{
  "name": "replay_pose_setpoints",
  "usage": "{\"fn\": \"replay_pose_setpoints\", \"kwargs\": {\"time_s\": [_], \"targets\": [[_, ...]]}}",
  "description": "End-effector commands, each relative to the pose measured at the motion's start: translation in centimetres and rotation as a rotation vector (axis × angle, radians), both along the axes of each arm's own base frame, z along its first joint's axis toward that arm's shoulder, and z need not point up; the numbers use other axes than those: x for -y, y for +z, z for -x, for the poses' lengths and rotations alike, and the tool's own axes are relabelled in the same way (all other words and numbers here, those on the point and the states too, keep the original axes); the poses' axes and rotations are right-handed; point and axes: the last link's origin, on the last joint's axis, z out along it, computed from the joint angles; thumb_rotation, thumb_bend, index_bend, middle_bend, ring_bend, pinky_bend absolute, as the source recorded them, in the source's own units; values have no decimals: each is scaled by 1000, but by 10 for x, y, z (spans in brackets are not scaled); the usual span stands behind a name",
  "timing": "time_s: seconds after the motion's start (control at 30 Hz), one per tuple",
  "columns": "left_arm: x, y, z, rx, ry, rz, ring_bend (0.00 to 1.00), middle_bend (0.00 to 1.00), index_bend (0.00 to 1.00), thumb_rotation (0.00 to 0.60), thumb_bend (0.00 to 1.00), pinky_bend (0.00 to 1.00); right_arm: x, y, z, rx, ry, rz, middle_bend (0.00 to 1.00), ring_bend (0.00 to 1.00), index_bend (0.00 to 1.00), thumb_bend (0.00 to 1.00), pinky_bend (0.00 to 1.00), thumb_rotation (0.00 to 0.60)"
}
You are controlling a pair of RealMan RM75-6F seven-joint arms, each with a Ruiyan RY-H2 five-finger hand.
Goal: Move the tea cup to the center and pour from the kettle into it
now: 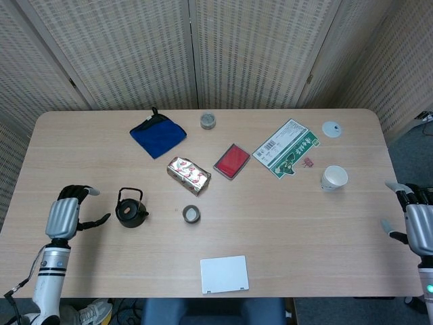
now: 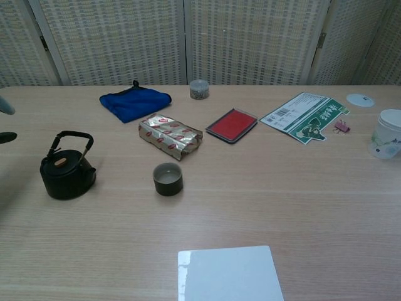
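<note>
The small dark tea cup [image 1: 191, 214] [image 2: 168, 179] stands upright near the middle of the table. Left of it sits the black kettle [image 1: 130, 211] [image 2: 67, 172], upright with its handle raised. My left hand [image 1: 66, 215] is well to the left of the kettle, apart from it, fingers spread and holding nothing; in the chest view only its fingertips [image 2: 5, 106] show at the left edge. My right hand [image 1: 417, 222] hangs past the table's right edge, fingers apart and empty.
A foil packet [image 1: 189, 175] lies just behind the cup. Further back are a blue cloth [image 1: 157, 133], a small tin [image 1: 208, 121], a red case [image 1: 232, 161] and a green-and-white leaflet [image 1: 286, 147]. A paper cup [image 1: 333, 178] stands right; a white card [image 1: 224, 273] lies near the front edge.
</note>
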Motion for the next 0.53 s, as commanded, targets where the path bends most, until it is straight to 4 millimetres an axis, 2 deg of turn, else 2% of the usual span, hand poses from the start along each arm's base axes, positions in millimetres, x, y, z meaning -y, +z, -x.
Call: {"fn": "replay_pose_setpoints", "kwargs": {"time_s": [0.03,0.1,0.2,0.4,0.53], "targets": [[24,13,7,-41,22,-10,192,280,379,539,158,112,-5,-6,4,17,21,-8,252,142,217,216,209,600],[35,17,8,-56,27,-14,192,280,385,571,162,112,-8,-9,6,22,26,-11,256,142,232,218,210,600],[51,23,7,-55,32,-26,192,280,385,574,162,112,-11,-14,8,42,39,-18,269,142,276,218,210,600],[76,34,1,-61,26,-57,192,280,385,575,162,112,-18,-21,10,62,68,-14,282,142,294,219,210,600],[84,38,-4,-60,15,-66,192,280,385,575,162,112,-22,-22,11,67,63,-15,282,142,294,219,210,600]]}}
